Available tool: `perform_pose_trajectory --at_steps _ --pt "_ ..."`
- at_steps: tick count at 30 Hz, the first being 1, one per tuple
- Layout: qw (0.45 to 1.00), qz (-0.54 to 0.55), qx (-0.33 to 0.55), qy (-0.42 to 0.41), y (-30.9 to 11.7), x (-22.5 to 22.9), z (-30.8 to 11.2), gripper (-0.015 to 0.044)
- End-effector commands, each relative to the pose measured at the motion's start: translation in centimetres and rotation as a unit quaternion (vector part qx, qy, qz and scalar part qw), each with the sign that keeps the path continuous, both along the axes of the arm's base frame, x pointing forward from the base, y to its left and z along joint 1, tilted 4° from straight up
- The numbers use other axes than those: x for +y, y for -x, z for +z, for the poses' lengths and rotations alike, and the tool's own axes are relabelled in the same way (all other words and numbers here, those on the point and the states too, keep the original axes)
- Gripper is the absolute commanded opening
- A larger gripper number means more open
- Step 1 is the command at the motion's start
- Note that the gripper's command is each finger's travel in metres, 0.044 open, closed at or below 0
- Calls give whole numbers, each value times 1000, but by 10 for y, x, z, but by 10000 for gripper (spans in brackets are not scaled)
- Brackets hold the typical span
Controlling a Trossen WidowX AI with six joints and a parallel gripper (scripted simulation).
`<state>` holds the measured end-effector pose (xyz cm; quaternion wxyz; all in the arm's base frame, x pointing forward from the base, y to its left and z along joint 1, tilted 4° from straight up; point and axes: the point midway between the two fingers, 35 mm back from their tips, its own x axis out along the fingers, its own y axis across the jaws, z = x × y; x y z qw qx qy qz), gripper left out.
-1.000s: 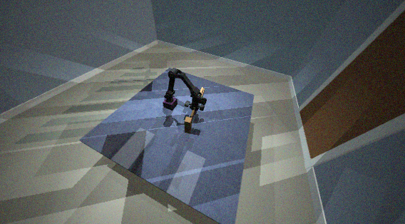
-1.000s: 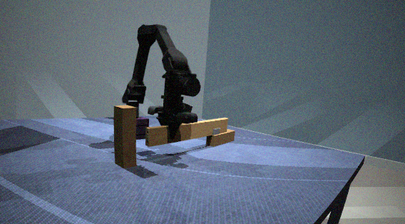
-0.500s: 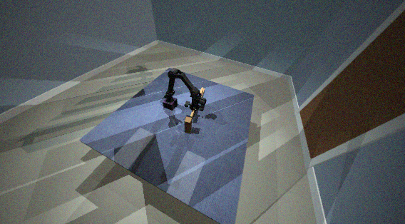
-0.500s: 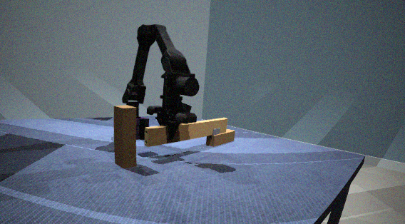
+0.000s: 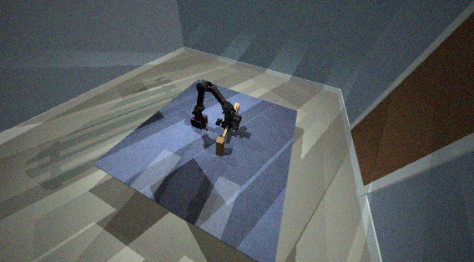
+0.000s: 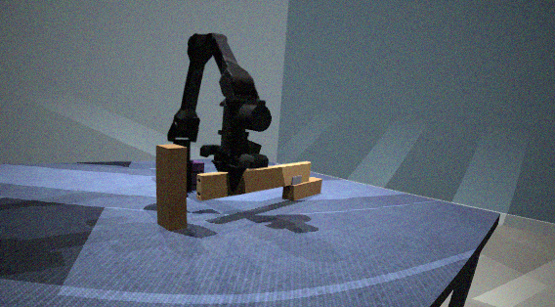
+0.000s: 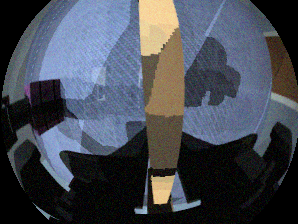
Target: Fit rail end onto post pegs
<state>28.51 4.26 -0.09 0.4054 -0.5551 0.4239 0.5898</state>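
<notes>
The wooden rail is held on edge with its near end raised off the table. Its far end sits at the bracket on the low footboard block; it looks close to level, perhaps slightly low at the near end. Two dark holes show in the near end face. My gripper is shut on the rail, nearer its post end. The upright post stands apart from the rail's end, with a visible gap. The pegs are hidden, and I cannot make out the post in the wrist view.
The arm's purple base stands to the side of the rail. The blue table carries patchy shadows, and its edge shows at the right in the exterior view.
</notes>
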Motion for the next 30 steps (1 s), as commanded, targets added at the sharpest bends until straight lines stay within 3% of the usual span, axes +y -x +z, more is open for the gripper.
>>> perform_pose_trajectory --at_steps 1,30 --pt "1000 2 -3 0 -2 -1 2 0" --pt "1000 2 -4 0 -6 -9 -1 0"
